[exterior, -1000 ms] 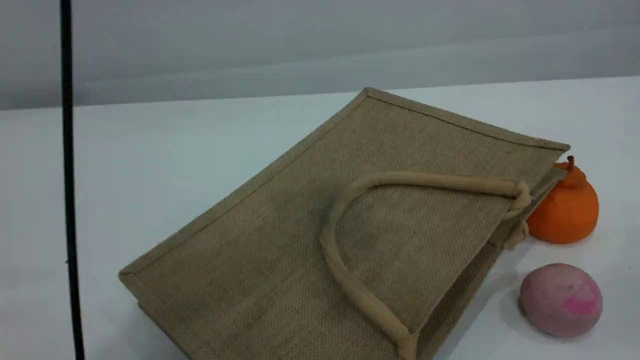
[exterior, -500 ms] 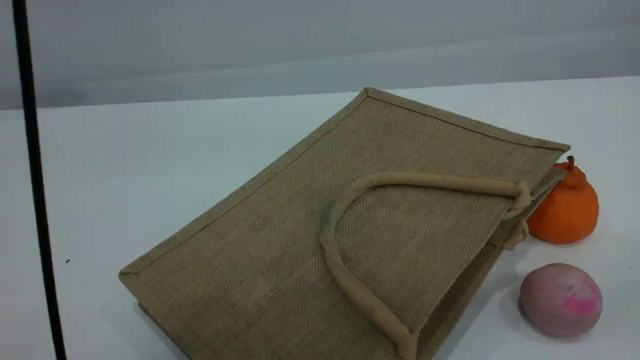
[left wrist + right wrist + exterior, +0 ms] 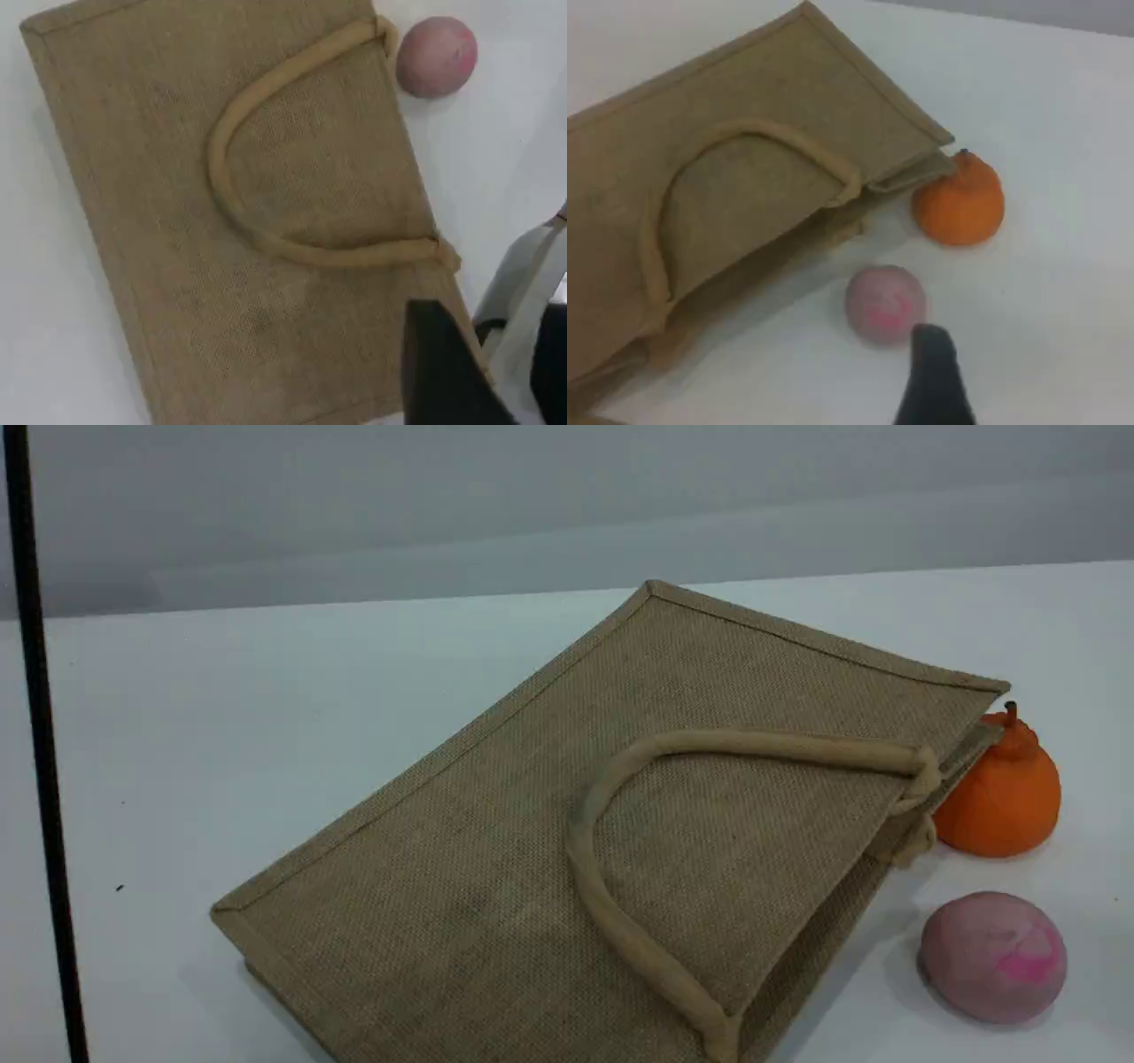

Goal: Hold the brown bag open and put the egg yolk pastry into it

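The brown bag (image 3: 496, 850) lies flat on the white table, its beige handle (image 3: 611, 921) folded over the top face and its mouth turned right. It fills the left wrist view (image 3: 177, 266), where my left gripper (image 3: 509, 390) hovers above its near corner with two dark fingers apart and nothing between them. In the right wrist view the bag (image 3: 771, 106) is at the left, and one dark fingertip (image 3: 932, 376) of my right gripper hangs just below the pink egg yolk pastry. Whether that gripper is open or shut does not show. The egg yolk pastry is outside the bag.
The pink-purple egg yolk pastry and an orange stemmed fruit (image 3: 1001, 797) sit right of the bag's mouth. A thin black cable (image 3: 40, 779) hangs down the scene's left edge. A grey wall backs the table.
The black cable has drifted from further right to the scene's left edge. The bag, the pastry and the orange fruit have not moved.
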`<action>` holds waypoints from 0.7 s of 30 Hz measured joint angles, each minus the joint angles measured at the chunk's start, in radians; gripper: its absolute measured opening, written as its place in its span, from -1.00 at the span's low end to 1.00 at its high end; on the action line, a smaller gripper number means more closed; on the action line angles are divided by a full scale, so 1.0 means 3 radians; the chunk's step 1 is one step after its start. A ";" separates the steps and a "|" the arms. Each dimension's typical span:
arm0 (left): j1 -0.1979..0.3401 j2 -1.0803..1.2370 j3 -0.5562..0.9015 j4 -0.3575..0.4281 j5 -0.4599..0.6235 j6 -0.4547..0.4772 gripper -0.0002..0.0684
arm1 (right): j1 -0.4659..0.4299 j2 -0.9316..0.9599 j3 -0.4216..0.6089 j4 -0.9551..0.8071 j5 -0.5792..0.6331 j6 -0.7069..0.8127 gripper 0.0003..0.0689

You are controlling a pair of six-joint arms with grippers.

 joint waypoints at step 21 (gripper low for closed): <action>0.0016 -0.0179 -0.0003 0.0325 0.0009 0.0003 -0.28 | 0.0000 0.0000 0.0000 -0.0003 0.0000 0.0000 0.27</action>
